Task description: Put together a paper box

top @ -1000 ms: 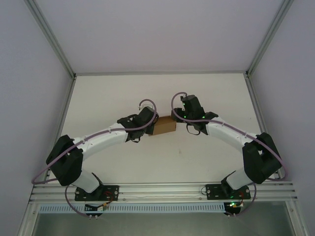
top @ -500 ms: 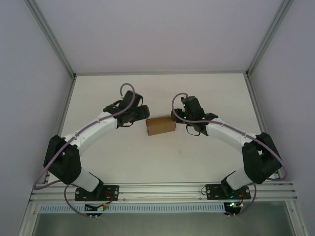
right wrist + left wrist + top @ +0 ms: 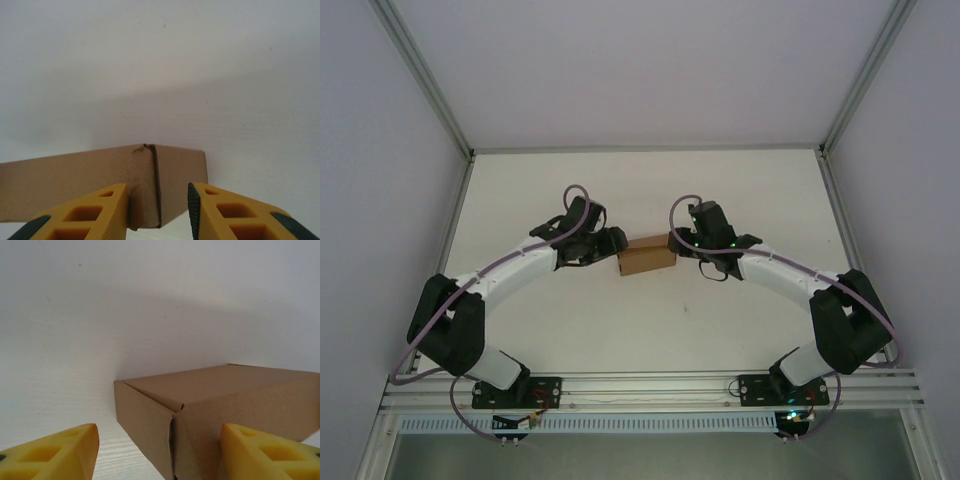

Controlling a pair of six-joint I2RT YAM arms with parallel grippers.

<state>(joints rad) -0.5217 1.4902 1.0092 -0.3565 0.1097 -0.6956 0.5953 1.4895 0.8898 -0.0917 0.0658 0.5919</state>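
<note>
Box (image 3: 647,257) looks pretty much folded shut, maybe corner seams left to press; left gripper (image 3: 160,450) sits open beside one end, right gripper (image 3: 157,210) half-open at the other, can't tell if it's pinching.

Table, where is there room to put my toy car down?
Bare table: the wide strip between back wall and arms, and the patch between paper box and near rail. Crowded in the middle, where left gripper and right gripper flank the box.

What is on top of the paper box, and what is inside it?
The paper box has a bare brown top; nothing lies on it. It is closed on the sides that show, so the inside is covered and cannot be seen.
</note>
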